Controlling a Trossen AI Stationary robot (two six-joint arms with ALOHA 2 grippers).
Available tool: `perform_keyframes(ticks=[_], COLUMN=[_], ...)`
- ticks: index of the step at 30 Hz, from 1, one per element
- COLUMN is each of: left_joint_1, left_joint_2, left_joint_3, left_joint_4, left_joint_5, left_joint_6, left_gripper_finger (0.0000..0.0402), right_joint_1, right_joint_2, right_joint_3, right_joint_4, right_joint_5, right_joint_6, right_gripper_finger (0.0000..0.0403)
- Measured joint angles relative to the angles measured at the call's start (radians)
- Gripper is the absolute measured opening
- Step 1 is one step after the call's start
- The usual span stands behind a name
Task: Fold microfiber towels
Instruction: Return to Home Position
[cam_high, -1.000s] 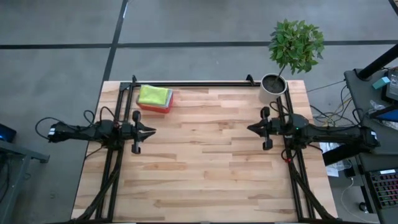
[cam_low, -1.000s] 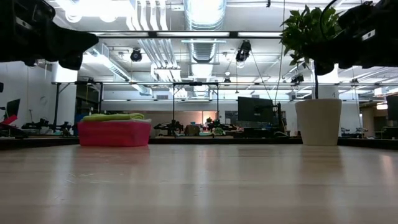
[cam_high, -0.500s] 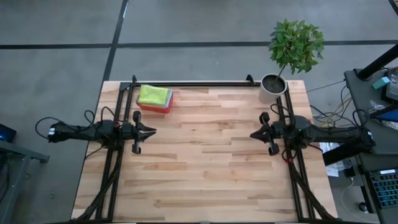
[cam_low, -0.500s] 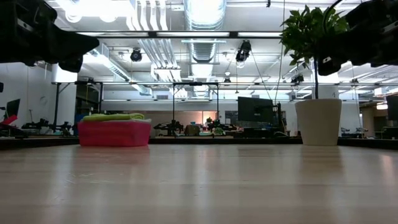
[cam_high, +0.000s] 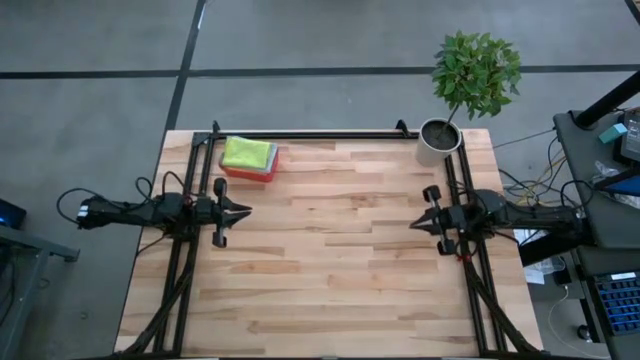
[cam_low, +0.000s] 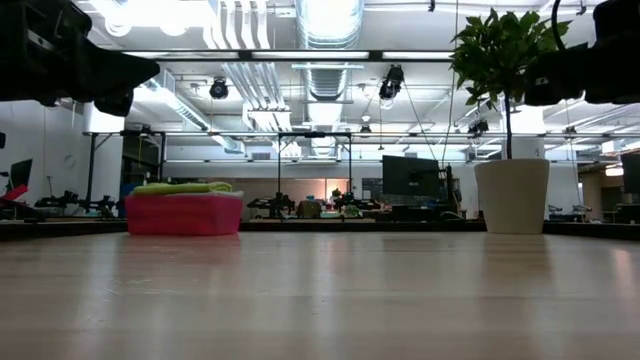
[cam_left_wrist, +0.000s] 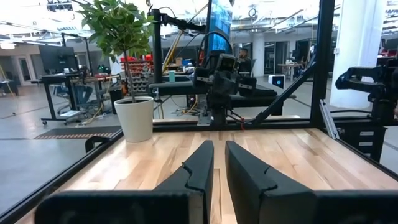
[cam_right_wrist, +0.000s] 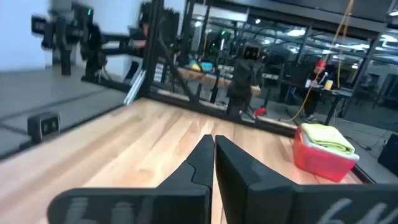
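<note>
- Across the whole worktop (cam_high: 330, 250), bare wood and not a cloth left lying out. That reads as the folding being finished.
- Over the left edge, about midway along it, the left arm (cam_high: 140, 210) lies low and level. The left gripper (cam_high: 246, 211) aims across at the other side, its fingers (cam_left_wrist: 198, 171) closed down to a sliver with nothing in them. It looks parked, pulled in so the middle is free.
- At the right edge, the right arm (cam_high: 520, 213) mirrors it. The right gripper (cam_high: 413, 224) points inward, its fingers (cam_right_wrist: 200, 158) pressed together and empty. The tucked pose says rest rather than reach.
- At the far right corner, the potted plant (cam_high: 437, 143) stands upright, well apart from both grippers.
- Near the far left corner, just inside the far edge, sits the pink-red bin (cam_high: 252, 176). My guess is it is kept out there so the middle stays open for folding.
- In that bin, the microfiber towels (cam_high: 247, 153) sit stacked flat, a lime green one on top and rising just above the rim. What lies under it I can't make out. The folded top towel looks slightly longer along the far edge than across it, so its long axis runs roughly parallel to that edge.
</note>
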Motion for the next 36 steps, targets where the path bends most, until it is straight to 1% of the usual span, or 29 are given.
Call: perform_keyframes(ticks=[4, 7, 8, 9, 10, 13, 15, 16, 18, 20, 22, 36], left_joint_1=[0.0, 0.0, 0.0, 0.0, 0.0, 0.0, 0.0, 0.0, 0.0, 0.0, 0.0, 0.0], left_joint_2=[0.003, 0.005, 0.007, 0.009, 0.009, 0.011, 0.01, 0.01, 0.009, 0.009, 0.009, 0.009], left_joint_3=[0.0, 0.0, -0.001, -0.001, -0.001, -0.001, -0.001, -0.001, -0.001, -0.001, -0.001, -0.001], left_joint_4=[0.005, 0.008, 0.009, 0.009, 0.006, 0.008, 0.008, 0.008, 0.008, 0.008, 0.008, 0.008], left_joint_5=[-0.001, 0.0, 0.0, 0.0, 0.0, 0.0, 0.0, 0.0, 0.0, 0.0, 0.0, 0.0], left_joint_6=[0.0, 0.0, 0.0, 0.0, 0.0, 0.0, 0.0, 0.0, 0.0, 0.0, 0.0, 0.0], left_gripper_finger=[0.0028, 0.0028, 0.0028, 0.0028, 0.0028, 0.0028, 0.0028, 0.0028, 0.0028, 0.0028, 0.0028, 0.0028], right_joint_1=[0.0, 0.0, 0.0, 0.001, 0.001, 0.0, 0.0, 0.0, -0.002, -0.002, -0.002, -0.002], right_joint_2=[0.01, 0.026, 0.031, 0.036, 0.041, 0.048, 0.047, 0.048, 0.047, 0.047, 0.047, 0.047], right_joint_3=[0.0, 0.0, 0.0, 0.0, 0.0, 0.0, 0.0, 0.0, 0.0, 0.0, 0.0, 0.0], right_joint_4=[0.003, 0.006, 0.005, 0.005, 0.006, 0.009, 0.009, 0.009, 0.009, 0.01, 0.01, 0.01], right_joint_5=[0.008, 0.011, 0.011, 0.011, 0.011, 0.011, 0.01, 0.011, 0.011, 0.011, 0.011, 0.011], right_joint_6=[-0.032, -0.029, -0.002, 0.057, 0.157, 0.557, 0.794, 0.888, 0.977, 1.026, 1.038, 1.029], right_gripper_finger=[0.0008, 0.0009, 0.0009, 0.0008, 0.0009, 0.0009, 0.0009, 0.0009, 0.0009, 0.0009, 0.0009, 0.0009])
